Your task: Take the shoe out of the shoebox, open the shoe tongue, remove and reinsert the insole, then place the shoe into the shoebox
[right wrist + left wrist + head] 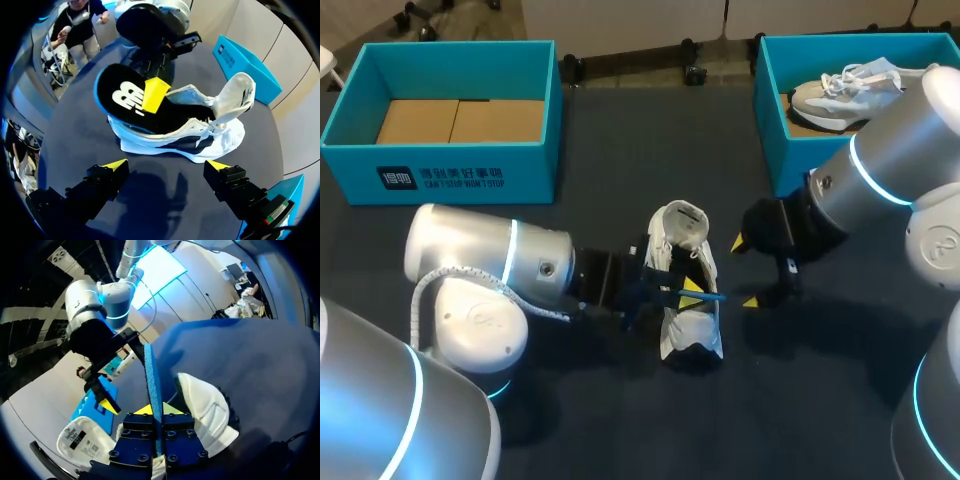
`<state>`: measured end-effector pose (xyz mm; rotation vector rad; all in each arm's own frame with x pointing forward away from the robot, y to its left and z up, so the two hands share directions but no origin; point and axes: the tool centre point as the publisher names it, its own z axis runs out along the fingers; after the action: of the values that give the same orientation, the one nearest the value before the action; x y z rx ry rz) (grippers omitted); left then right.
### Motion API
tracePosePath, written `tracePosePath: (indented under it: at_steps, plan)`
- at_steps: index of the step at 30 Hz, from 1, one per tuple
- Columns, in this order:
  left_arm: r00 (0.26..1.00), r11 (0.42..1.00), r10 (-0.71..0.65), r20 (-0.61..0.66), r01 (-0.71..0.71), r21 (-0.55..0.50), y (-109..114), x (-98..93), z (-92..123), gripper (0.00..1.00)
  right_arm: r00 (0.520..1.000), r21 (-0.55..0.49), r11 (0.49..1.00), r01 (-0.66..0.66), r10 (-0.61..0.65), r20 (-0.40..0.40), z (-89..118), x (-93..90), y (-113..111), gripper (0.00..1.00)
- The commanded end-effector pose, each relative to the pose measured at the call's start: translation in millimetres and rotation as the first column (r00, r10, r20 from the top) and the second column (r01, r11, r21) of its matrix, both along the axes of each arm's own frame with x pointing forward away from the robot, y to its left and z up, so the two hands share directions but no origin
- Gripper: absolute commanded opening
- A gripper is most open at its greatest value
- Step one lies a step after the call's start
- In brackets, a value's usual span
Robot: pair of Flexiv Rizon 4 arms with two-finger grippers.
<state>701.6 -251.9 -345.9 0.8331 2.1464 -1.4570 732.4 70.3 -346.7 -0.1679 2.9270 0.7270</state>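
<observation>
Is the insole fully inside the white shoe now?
Partly out. The left gripper holds the insole, heel end raised above the shoe, front end inside it.

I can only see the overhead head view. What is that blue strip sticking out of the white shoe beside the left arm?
Observer: It is an insole. The right wrist view shows its broad black top face with a blue rim.
Operator: Is the arm really gripping it, or only touching it?
Observer: Gripping. In the left wrist view the left gripper is clamped on the insole's blue edge from both sides.
Operator: Is the insole out of the shoe?
Observer: Only partly. In the right wrist view its heel end is raised above the shoe, while its front end appears to run down inside, below the upright tongue.
</observation>
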Motion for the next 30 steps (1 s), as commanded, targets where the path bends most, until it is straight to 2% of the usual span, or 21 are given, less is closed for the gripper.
tracePosePath:
  at_steps: [1,9,10,11,12,15,16,18,20,21,22,23,24,30]
  plan:
    - [1.000,1.000,-0.009,0.011,0.009,0.021,0,9.9,-7,0.00,1.000,0.001,1.000,0.000,0.000,0.001,-1,-1.0,1,1.00]
    - [1.000,0.998,0.027,0.017,-0.028,0.057,4,16.5,-8,0.00,1.000,-0.003,1.000,0.001,-0.001,0.002,0,-2.2,3,1.00]
    - [0.999,0.998,0.032,0.015,-0.033,0.056,4,15.8,-7,0.11,1.000,-0.003,1.000,0.002,-0.002,0.002,1,-2.3,3,1.00]
    - [0.999,0.998,0.036,0.015,-0.037,0.054,5,14.9,-5,0.41,1.000,-0.003,1.000,0.002,-0.002,0.003,1,-2.4,3,1.00]
    - [0.999,0.998,0.038,0.016,-0.038,0.051,5,13.9,-2,0.58,1.000,-0.004,1.000,0.003,-0.003,0.004,2,-2.5,3,1.00]
    - [0.999,0.998,0.037,0.013,-0.037,0.040,6,10.3,4,0.60,1.000,-0.005,1.000,0.003,-0.003,0.005,3,-2.5,3,1.00]
    - [0.999,0.999,0.035,0.014,-0.036,0.037,7,7.9,8,0.49,1.000,-0.006,1.000,0.003,-0.002,0.006,3,-2.5,4,1.00]
    - [1.000,0.999,0.030,0.005,-0.030,0.023,7,4.4,12,0.45,1.000,-0.007,1.000,0.002,-0.002,0.007,3,-2.4,4,1.00]
    - [1.000,1.000,0.019,0.005,-0.019,0.018,7,1.7,13,0.36,1.000,-0.007,1.000,0.003,-0.003,0.008,4,-2.5,4,1.00]
    - [1.000,1.000,0.016,0.002,-0.016,0.016,7,0.3,14,0.28,1.000,-0.007,1.000,0.003,-0.003,0.009,4,-2.6,5,1.00]
    - [1.000,1.000,0.012,0.002,-0.012,0.017,6,-0.6,14,0.13,1.000,-0.007,1.000,0.004,-0.004,0.009,4,-2.6,5,1.00]
    - [1.000,1.000,0.008,-0.001,-0.008,0.017,6,-1.2,14,0.04,1.000,-0.007,1.000,0.004,-0.004,0.009,4,-2.7,5,1.00]
    - [1.000,1.000,0.003,-0.004,-0.003,0.020,5,-1.6,12,0.00,1.000,-0.007,1.000,0.005,-0.005,0.008,4,-2.9,5,1.00]
    - [1.000,0.999,-0.024,0.002,0.024,0.034,3,1.0,1,0.00,1.000,-0.007,1.000,0.006,-0.006,0.005,3,-3.7,5,1.00]
